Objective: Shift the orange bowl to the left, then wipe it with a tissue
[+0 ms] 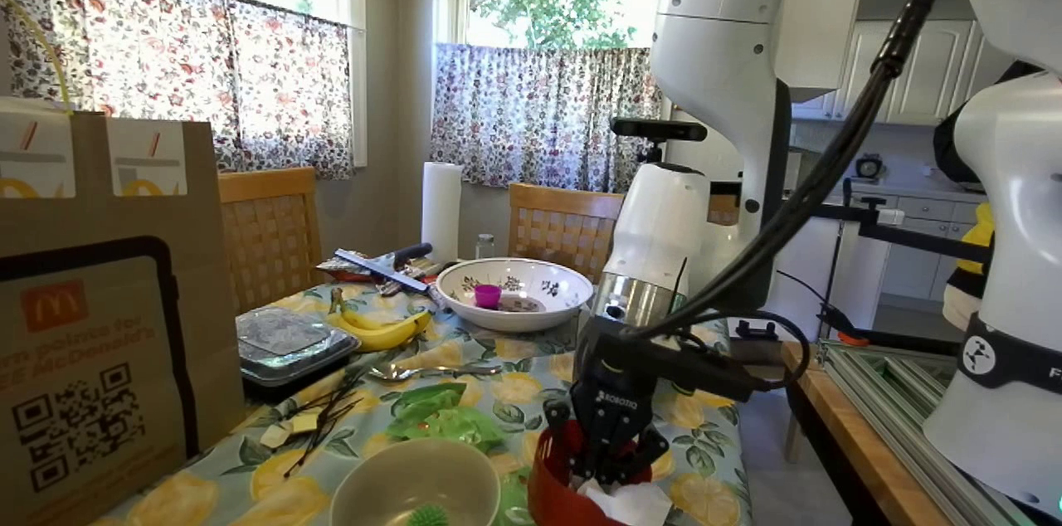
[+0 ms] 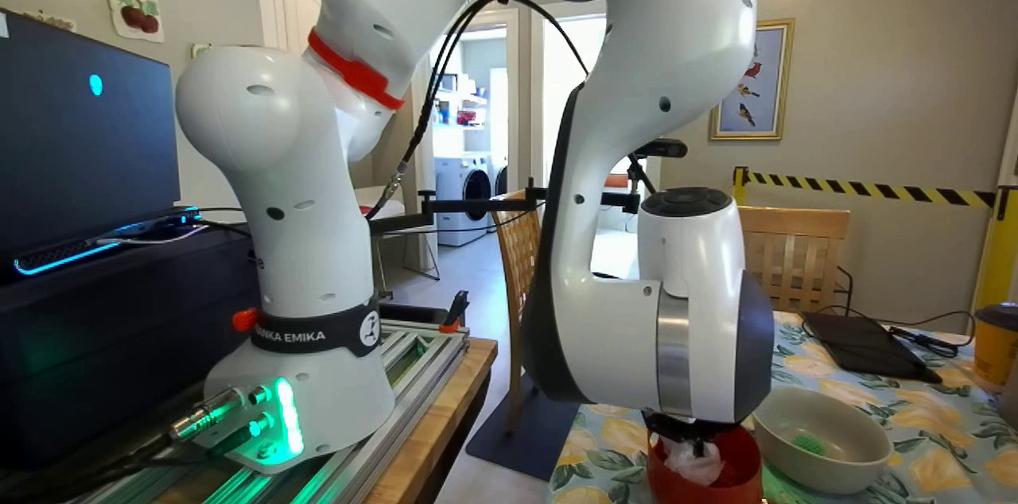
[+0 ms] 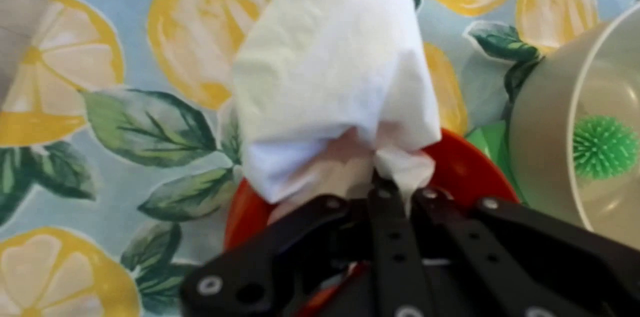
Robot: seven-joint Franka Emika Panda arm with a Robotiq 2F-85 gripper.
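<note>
Gripper (image 3: 404, 192) closed on the tissue (image 3: 335, 77), itself partly inside the orange bowl (image 1: 554, 491), near the robot-side edge of the table (image 1: 705, 460); I judge wiping in hand, the next move calling for light inner strokes

Bright daylight glaring through windows (image 1: 564, 7) — wrist view soft, end effector (image 3: 397, 197) blurred.
</note>
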